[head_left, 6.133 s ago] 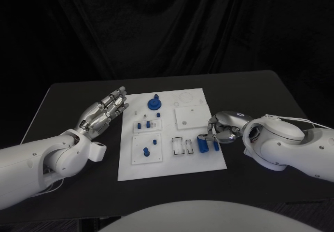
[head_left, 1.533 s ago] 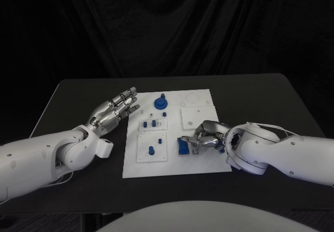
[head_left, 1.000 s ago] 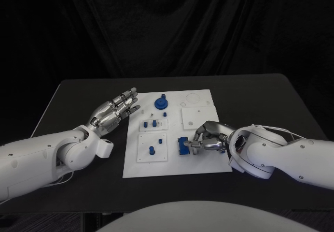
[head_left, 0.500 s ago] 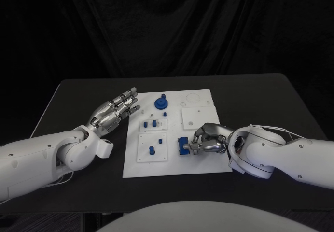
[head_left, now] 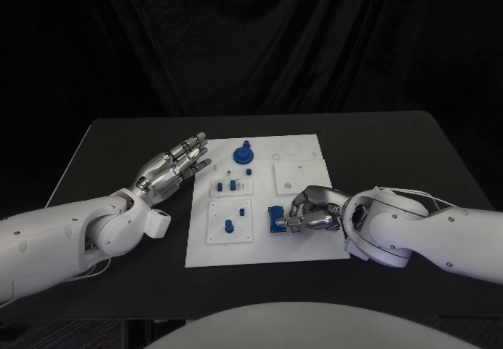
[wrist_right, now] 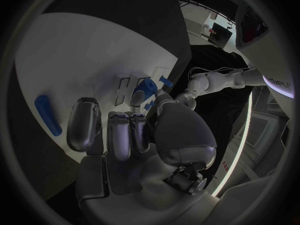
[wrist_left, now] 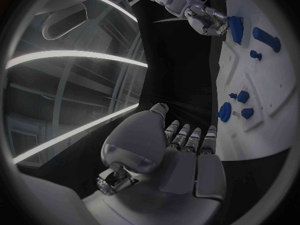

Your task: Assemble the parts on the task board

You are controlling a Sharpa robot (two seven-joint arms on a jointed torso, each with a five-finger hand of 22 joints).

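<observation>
The white task board lies in the middle of the black table. My right hand rests low over its front right part and pinches a blue block against the narrow slots there. The right wrist view shows that block at the fingertips, and a second blue bar lying flat on the board. My left hand hovers open beside the board's left edge, fingers spread and holding nothing. From the left wrist, the left hand points along the board toward the right hand.
A round blue part stands at the board's far middle. Small blue pegs sit in the middle-left plate, and two more in the front-left plate. A blank white square plate lies just beyond my right hand.
My right hand has taken a blue block from the board's right edge and brought it left to the slots; over the last second it hardly moved. My left hand stays open.
</observation>
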